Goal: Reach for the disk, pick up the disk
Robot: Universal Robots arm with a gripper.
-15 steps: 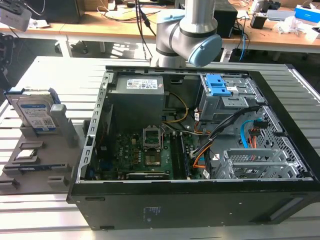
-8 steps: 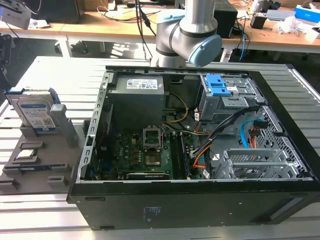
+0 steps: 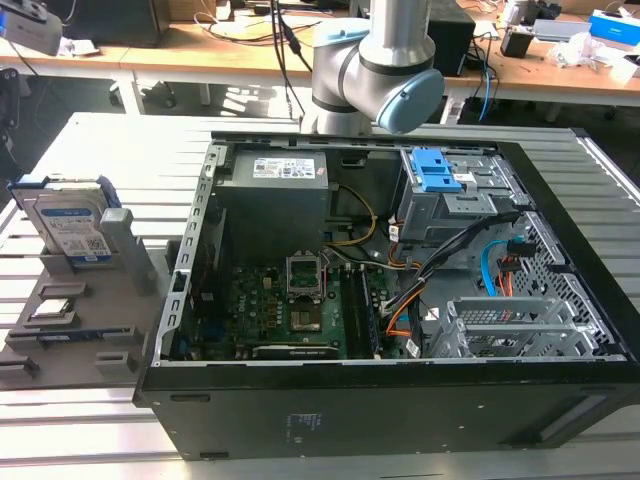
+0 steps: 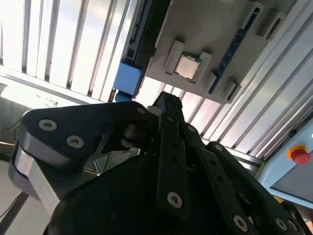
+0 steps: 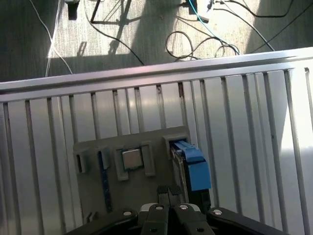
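Gripper (image 5: 167, 191) is hovering empty, fingers closed together, over the grey holder (image 5: 139, 185). Disk (image 3: 68, 222) is standing on edge in that holder, nine o'clock from the computer case (image 3: 400, 410), exterior view.

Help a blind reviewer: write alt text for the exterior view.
The disk stands on edge in a grey holder on a slatted table, at the exterior view's left of an open computer case. The arm rises behind the case.
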